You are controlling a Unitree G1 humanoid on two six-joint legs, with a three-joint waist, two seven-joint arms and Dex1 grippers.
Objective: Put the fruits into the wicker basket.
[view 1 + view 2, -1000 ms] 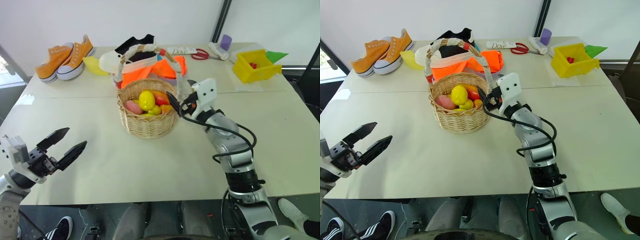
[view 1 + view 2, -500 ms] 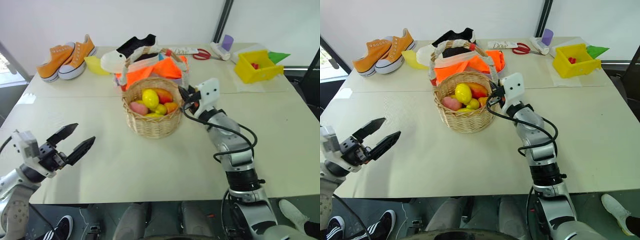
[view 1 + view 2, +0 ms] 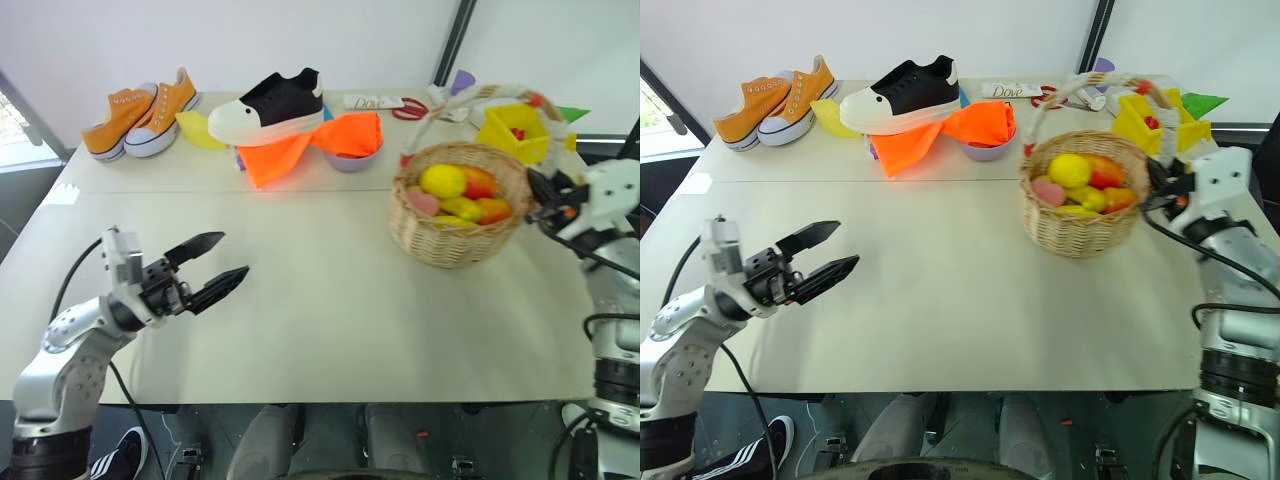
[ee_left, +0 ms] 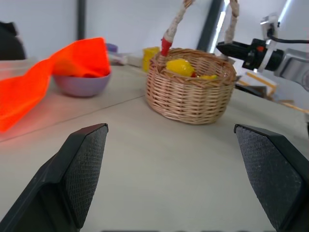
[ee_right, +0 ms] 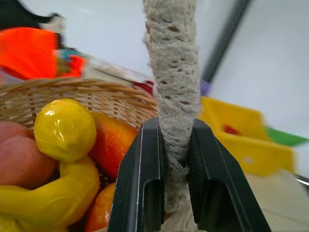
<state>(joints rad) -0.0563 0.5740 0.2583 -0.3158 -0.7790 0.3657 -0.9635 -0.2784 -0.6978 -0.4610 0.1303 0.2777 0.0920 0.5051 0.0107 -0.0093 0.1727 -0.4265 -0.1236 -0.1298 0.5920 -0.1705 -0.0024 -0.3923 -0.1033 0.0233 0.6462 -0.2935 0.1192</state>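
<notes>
R gripper is clamped on the white-wrapped handle of the wicker basket, w/ the basket on the table at the robot's right, just in front of the yellow bin. Lemon and pink peach sit inside it w/ other fruit. L gripper hovers low over the table's left, fingers spread wide, nothing in them.

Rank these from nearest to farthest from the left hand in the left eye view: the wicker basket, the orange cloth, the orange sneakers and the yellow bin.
From the left hand, which is open and empty:
1. Orange cloth, beyond it, mid-table.
2. Orange sneakers, at the far left corner; nearly level with the cloth, so that order is loose.
3. Wicker basket, across on the right.
4. Yellow bin, behind the basket at the far right.
</notes>
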